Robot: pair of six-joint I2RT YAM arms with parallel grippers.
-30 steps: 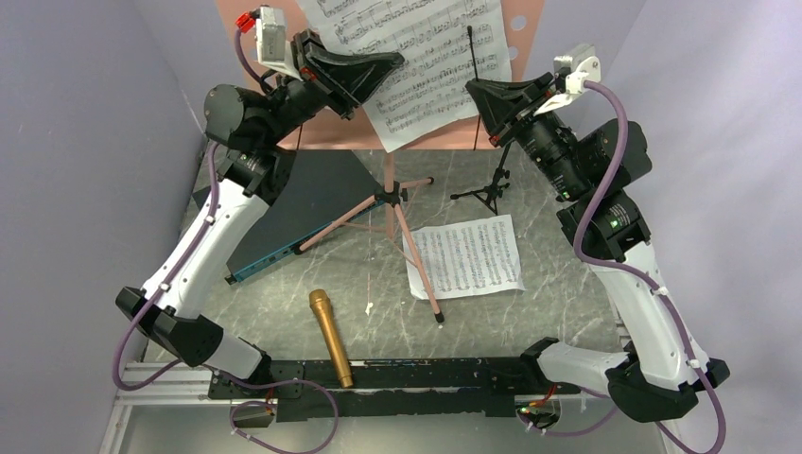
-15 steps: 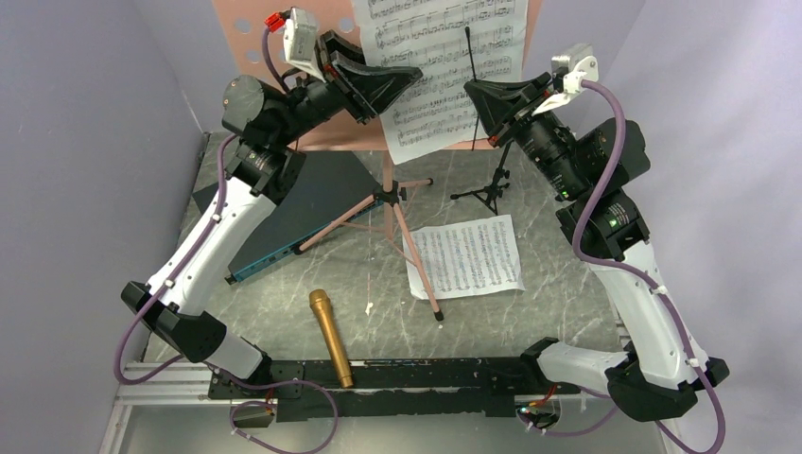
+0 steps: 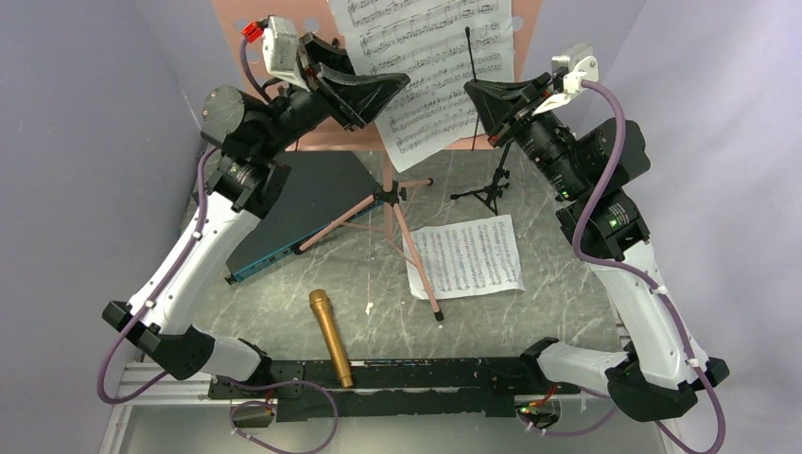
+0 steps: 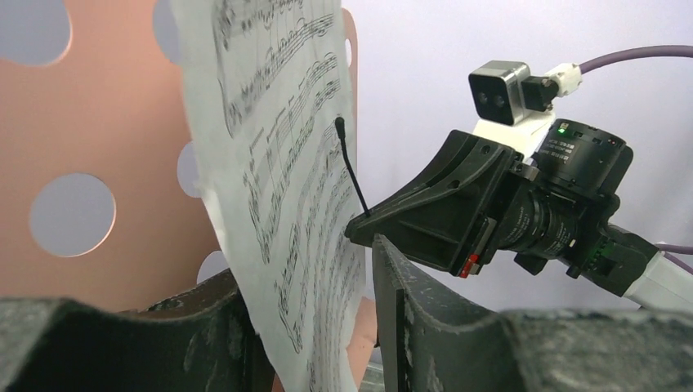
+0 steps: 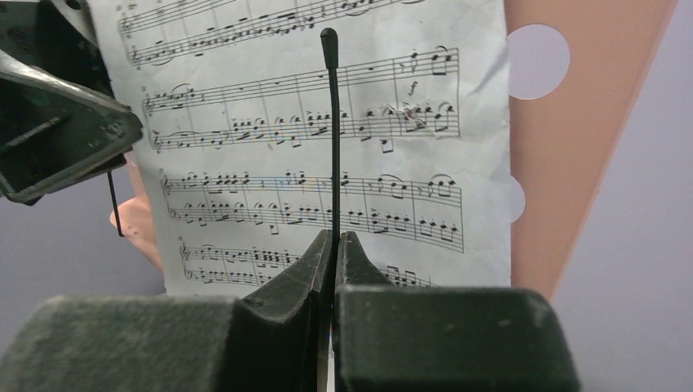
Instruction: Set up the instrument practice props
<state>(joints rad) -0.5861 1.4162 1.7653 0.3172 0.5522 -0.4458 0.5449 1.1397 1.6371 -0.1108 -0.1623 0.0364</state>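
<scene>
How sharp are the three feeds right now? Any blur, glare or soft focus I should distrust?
Top external: even light, no glare, staves legible on the lying page. Left wrist: fingers blurred close up, page between them fairly sharp. Right wrist: fingers soft, thin black rod and notes crisp.

Matt paper sheet-music page (image 3: 430, 71); glossy gold microphone (image 3: 331, 337); rough grey claw pads (image 5: 278, 302).

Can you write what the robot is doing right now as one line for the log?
left gripper: part open around sheet-music page at pink music stand | right gripper: shut on thin black wire | second page, gold microphone: on table
</scene>
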